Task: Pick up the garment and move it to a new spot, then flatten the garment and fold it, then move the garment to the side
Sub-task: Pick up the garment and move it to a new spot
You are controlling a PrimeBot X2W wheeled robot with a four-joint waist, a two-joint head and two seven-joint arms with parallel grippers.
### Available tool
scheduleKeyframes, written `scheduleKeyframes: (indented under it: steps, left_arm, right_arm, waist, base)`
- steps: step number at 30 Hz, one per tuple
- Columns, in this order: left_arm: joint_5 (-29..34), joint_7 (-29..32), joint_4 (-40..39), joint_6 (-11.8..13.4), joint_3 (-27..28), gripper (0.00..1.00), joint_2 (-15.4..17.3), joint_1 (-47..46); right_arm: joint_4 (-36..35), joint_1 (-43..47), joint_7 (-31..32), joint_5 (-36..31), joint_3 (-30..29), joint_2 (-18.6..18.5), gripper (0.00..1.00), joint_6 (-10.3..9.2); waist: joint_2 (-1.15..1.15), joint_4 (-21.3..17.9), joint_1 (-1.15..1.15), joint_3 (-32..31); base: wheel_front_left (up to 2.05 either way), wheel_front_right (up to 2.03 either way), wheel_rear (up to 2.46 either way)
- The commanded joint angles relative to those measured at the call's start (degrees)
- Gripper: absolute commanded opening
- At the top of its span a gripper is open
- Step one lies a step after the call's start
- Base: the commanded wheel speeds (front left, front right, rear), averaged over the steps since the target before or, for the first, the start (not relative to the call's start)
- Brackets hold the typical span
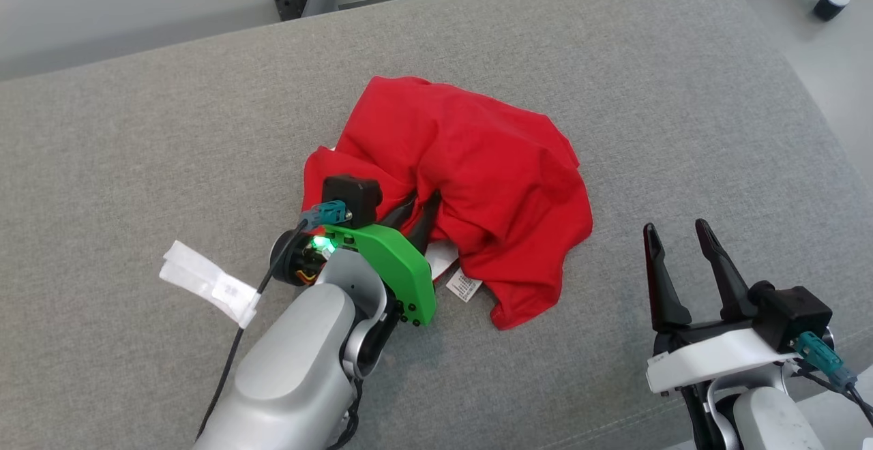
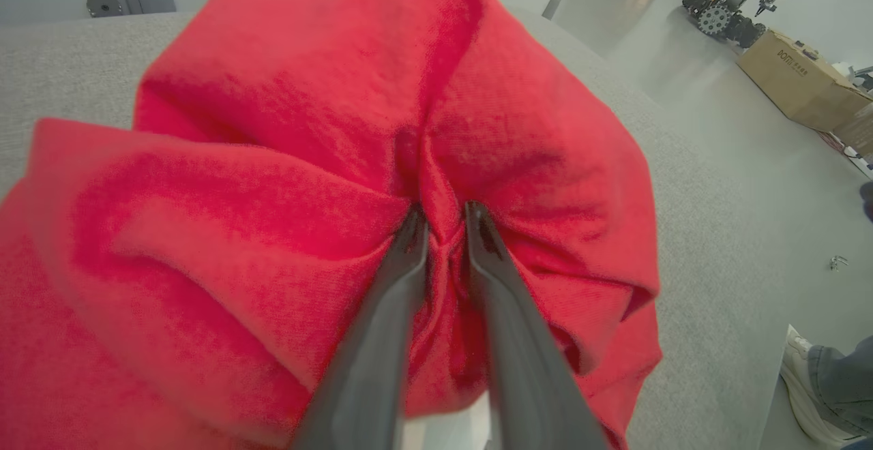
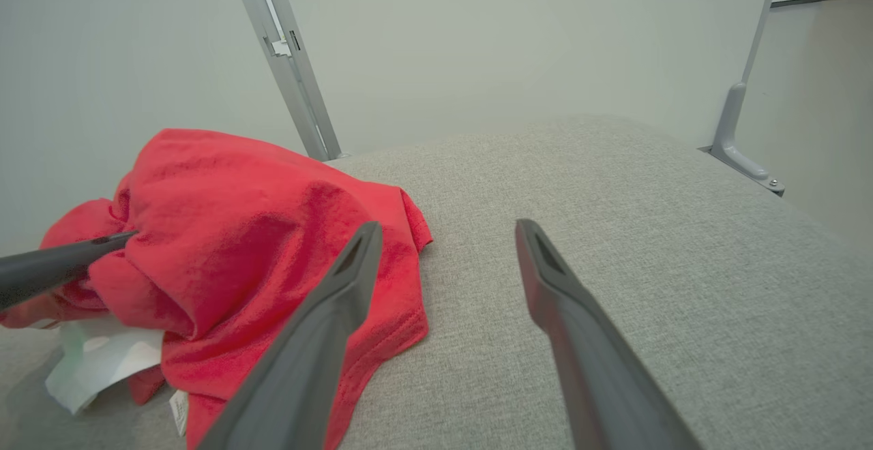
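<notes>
One fold of garment pinched in our narrow left gripper; right gripper wide, idle. Likely move step; next we flatten.

Rounded silver-grey left forearm. Green wrist plate with dark screws, lit green LED, black camera block, teal connector, black cable. Right side: white wrist plate. Both left gripper and right gripper: long dark tapered fingers.
</notes>
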Motion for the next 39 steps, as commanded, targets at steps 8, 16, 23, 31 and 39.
scheduleKeyframes:
  steps: [8, 16, 23, 31, 39]
  left_arm:
    - [-4.09, -7.12, -7.56, 4.63, 1.11, 1.0, 1.17, 5.89]
    - [-7.18, -4.01, -19.17, 10.91, 3.94, 1.0, 7.0, 17.69]
    - [-8.17, 1.56, -16.72, 12.82, 2.15, 1.0, 7.76, 19.5]
    - [-8.72, 1.52, -9.57, 11.83, 2.13, 1.0, 5.33, 15.66]
    - [-9.77, 1.96, -4.78, 9.49, 1.61, 0.0, 4.23, 13.51]
  right_arm:
    - [0.0, 2.51, -0.18, -1.23, -1.05, -0.12, 1.0, 0.0]
    - [-0.77, 4.08, -0.18, -2.0, -2.2, -0.13, 1.0, 0.0]
    - [-0.9, 2.65, -0.18, -1.91, -1.52, -0.12, 1.0, 0.0]
    - [-0.68, 1.82, -0.18, -2.39, -1.34, -0.12, 1.0, 0.0]
    - [-0.43, 2.01, -0.18, -2.15, -1.31, -0.12, 1.0, 0.0]
  waist:
    - [0.0, 1.22, 0.0, -3.41]
    - [0.0, 2.44, 0.0, -4.34]
    - [0.0, 3.43, 0.0, -2.62]
    - [0.0, 3.05, 0.0, -1.56]
    - [0.0, 2.72, 0.0, -1.46]
  base:
    - [0.0, 0.0, 0.0]
    - [0.0, 0.0, 0.0]
    - [0.0, 0.0, 0.0]
    - [0.0, 0.0, 0.0]
    - [0.0, 0.0, 0.0]
